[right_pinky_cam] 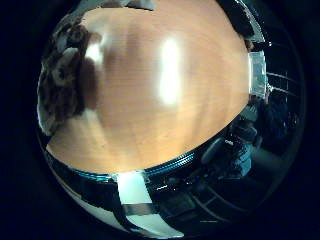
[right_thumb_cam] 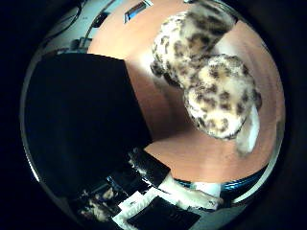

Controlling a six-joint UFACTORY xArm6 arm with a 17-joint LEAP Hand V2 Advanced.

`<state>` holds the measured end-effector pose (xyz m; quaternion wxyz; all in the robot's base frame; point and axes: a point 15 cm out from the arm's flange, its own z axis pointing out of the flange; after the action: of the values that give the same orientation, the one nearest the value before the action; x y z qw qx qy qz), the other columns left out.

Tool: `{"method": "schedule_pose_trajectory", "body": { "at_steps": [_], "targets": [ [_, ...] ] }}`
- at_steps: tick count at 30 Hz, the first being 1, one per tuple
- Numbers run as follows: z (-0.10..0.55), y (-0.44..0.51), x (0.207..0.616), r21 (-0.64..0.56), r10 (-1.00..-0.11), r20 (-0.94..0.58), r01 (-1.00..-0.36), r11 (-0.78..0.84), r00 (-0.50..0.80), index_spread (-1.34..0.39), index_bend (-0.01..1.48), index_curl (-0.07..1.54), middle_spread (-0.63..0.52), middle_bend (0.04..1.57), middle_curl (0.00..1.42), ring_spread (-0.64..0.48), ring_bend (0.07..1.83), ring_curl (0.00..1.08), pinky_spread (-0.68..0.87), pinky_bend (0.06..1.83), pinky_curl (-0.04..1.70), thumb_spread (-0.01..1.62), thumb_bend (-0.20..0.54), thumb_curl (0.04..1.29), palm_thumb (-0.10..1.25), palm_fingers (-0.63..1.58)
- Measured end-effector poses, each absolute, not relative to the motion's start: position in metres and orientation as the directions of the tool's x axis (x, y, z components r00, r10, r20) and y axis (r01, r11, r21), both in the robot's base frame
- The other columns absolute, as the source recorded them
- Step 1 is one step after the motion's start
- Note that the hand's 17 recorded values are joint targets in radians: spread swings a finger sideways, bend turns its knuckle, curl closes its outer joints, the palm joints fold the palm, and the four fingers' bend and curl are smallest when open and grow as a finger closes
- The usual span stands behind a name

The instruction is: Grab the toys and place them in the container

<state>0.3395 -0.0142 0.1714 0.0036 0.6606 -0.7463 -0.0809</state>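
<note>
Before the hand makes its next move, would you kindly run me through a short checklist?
1. Toy in view: ok, a spotted plush toy fills much of the thumb side view, close to the palm.
2. Toy held: cannot tell.
3. Container located: cannot tell; a large black shape sits beside the toy.
4. Table in the little finger side view: ok, bare wood.
5. Other toys: none visible.

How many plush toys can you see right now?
1: a spotted plush toy lying on the wooden table, close to the palm. Others may be hidden behind the black container.
</note>
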Motion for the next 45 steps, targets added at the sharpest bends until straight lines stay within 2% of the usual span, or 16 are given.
{"method": "schedule_pose_trajectory", "body": {
  "at_steps": [10, 21, 25, 27, 29, 31, 32, 35, 40, 45],
  "targets": [
    [0.15, -0.006, 0.347, 0.136, -0.99, -0.09, -0.986, 0.095, -0.107, -0.11, 0.17, 0.29, 0.06, 0.42, 0.38, 0.16, 0.61, 0.21, 0.52, 0.69, 0.21, 1.09, -0.021, 0.27, 0.39, 0.27],
    [0.145, -0.002, 0.35, 0.13, -0.993, -0.085, -0.989, 0.075, -0.086, -0.19, 0.19, 0.33, -0.14, 0.59, 0.46, -0.14, 0.79, 0.26, 0.43, 0.67, 0.15, 1.09, -0.014, 0.28, 0.48, 0.5],
    [0.144, 0.0, 0.357, 0.104, -0.994, -0.083, -0.993, 0.062, -0.07, -0.27, 0.23, 0.37, -0.22, 0.68, 0.52, -0.26, 0.92, 0.31, 0.23, 0.68, 0.11, 1.08, -0.012, 0.29, 0.55, 0.7],
    [0.141, 0.0, 0.355, 0.113, -0.996, -0.071, -0.992, 0.05, -0.058, -0.32, 0.25, 0.4, -0.26, 0.72, 0.55, -0.29, 0.98, 0.34, 0.01, 0.81, 0.11, 1.06, -0.006, 0.3, 0.62, 0.91],
    [0.139, -0.001, 0.354, 0.121, -0.997, -0.056, -0.992, 0.038, -0.045, -0.36, 0.3, 0.46, -0.29, 0.77, 0.59, -0.29, 1.01, 0.38, -0.2, 0.92, 0.14, 1.05, -0.01, 0.31, 0.68, 1.07],
    [0.137, -0.002, 0.352, 0.129, -0.999, -0.044, -0.991, 0.024, -0.03, -0.39, 0.38, 0.52, -0.29, 0.83, 0.63, -0.29, 1.04, 0.42, -0.29, 0.99, 0.18, 1.04, -0.007, 0.32, 0.73, 1.15],
    [0.138, -0.002, 0.352, 0.129, -0.999, -0.043, -0.991, 0.023, -0.028, -0.39, 0.47, 0.58, -0.28, 0.88, 0.66, -0.28, 1.09, 0.45, -0.32, 1.04, 0.21, 1.03, -0.007, 0.33, 0.78, 1.2],
    [0.14, -0.004, 0.353, 0.122, -0.999, -0.034, -0.992, 0.015, -0.019, -0.39, 0.64, 0.68, -0.26, 1.0, 0.72, -0.26, 1.19, 0.5, -0.31, 1.17, 0.28, 1.02, -0.009, 0.36, 0.85, 1.25],
    [0.149, -0.008, 0.356, 0.102, -0.999, -0.032, -0.995, 0.015, -0.019, -0.33, 0.92, 0.83, -0.21, 1.17, 0.79, -0.23, 1.34, 0.58, -0.24, 1.35, 0.41, 1.01, -0.005, 0.41, 0.97, 1.18],
    [0.171, -0.018, 0.35, 0.081, -0.999, -0.03, -0.996, 0.037, -0.039, -0.27, 1.03, 0.87, -0.18, 1.25, 0.83, -0.22, 1.4, 0.63, -0.19, 1.41, 0.51, 1.04, -0.008, 0.46, 1.06, 1.12]
  ]
}}
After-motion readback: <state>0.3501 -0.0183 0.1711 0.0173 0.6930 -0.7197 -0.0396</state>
